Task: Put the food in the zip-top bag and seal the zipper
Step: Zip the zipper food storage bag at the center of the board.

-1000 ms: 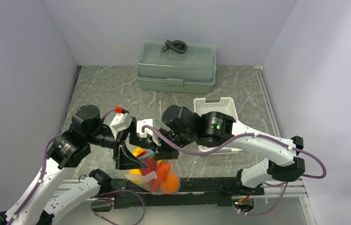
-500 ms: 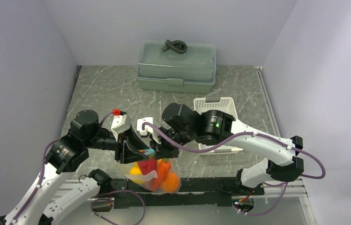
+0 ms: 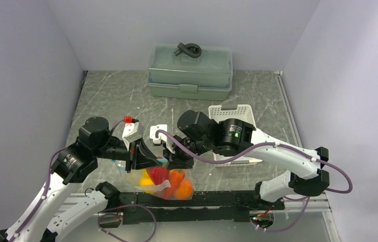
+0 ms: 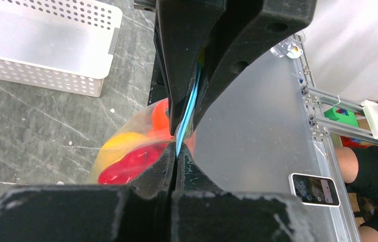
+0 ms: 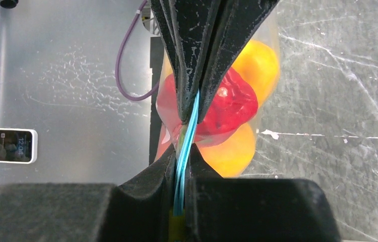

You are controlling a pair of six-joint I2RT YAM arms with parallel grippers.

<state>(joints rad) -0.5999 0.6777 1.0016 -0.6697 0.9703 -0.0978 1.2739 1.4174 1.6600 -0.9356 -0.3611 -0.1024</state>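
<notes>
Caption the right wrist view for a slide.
Left fingers and right fingers pinch the teal-blue zipper strip of a clear plastic bag of colourful toy food.

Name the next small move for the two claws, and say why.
Probably slide the right claw along the zipper, away from the left claw, which anchors it. Both claws are shut on the teal strip side by side, and the food sits inside the bag.

A robot lab cell: plain white walls (image 3: 176, 25) around a stone-patterned table (image 3: 111, 96) with aluminium framing (image 3: 305, 204).

Food (image 3: 169, 181) inside bag (image 3: 136, 179); basket (image 3: 242, 113) right, box (image 3: 189, 75) behind.
</notes>
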